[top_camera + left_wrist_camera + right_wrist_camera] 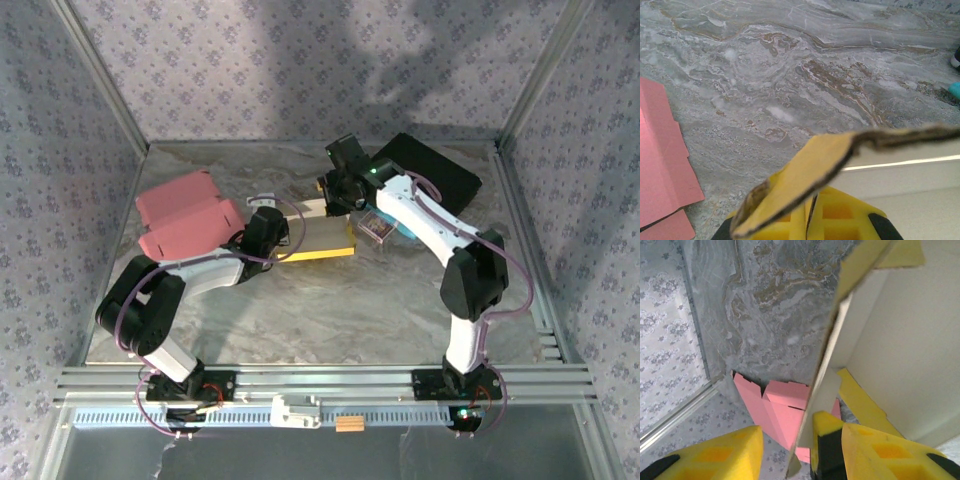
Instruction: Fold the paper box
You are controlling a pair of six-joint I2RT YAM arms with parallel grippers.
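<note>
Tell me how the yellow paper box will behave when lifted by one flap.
Probably floppy: the flap pinched in the left claw curls along its edge. Likely light for its size: the yellow box looks like thin card. Pushed, it may slide on the smooth marble table rather than tip.

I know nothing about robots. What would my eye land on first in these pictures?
A half-folded yellow box sits in the middle of the marble table, with a gripper on either side of it. The left gripper pinches a yellow flap, while the right gripper straddles an upright wall of the box. Pink cardboard lies along the table's left side.
</note>
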